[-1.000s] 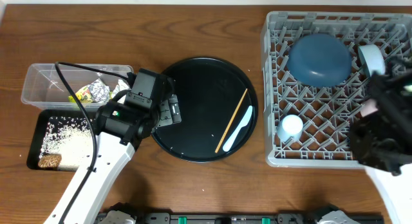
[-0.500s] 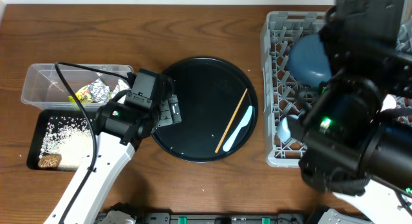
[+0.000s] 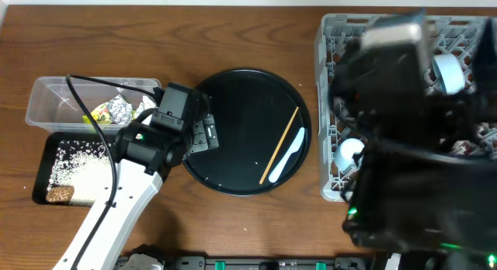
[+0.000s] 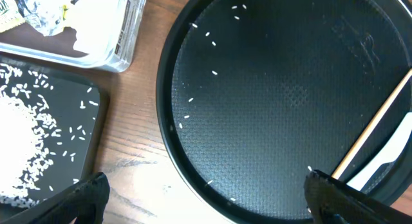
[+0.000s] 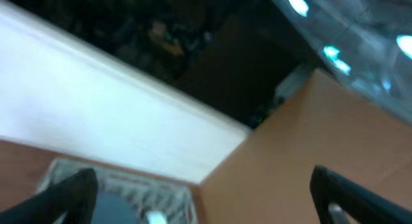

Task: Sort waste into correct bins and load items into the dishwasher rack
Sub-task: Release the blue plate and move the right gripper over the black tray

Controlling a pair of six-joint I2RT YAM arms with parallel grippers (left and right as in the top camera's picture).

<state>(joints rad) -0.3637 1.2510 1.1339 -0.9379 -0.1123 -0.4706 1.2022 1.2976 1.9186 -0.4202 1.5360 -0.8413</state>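
Left wrist: left tool (image 4: 205,199) gapes wide above round tray (image 4: 165,114).

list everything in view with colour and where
table: one, brown, underneath
round tray: one, black, centre
chopstick: one, wooden, on round tray
knife: one, white, beside chopstick
stray rice grains: several, white, on round tray
clear tub: one, transparent, left
foil ball: one, silver, in tub
wrapper: one, yellow-green, in tub
paper: one, white, in tub
shallow tray: one, black, beside tub
rice pile: one, white, in shallow tray
food lump: one, brown, in shallow tray
rack: one, grey, right, mostly hidden
bowl: one, blue, in rack
cup: one, pale blue, in rack
left gripper: one, black, open over round tray's left edge
right gripper: one, black, open, view blurred
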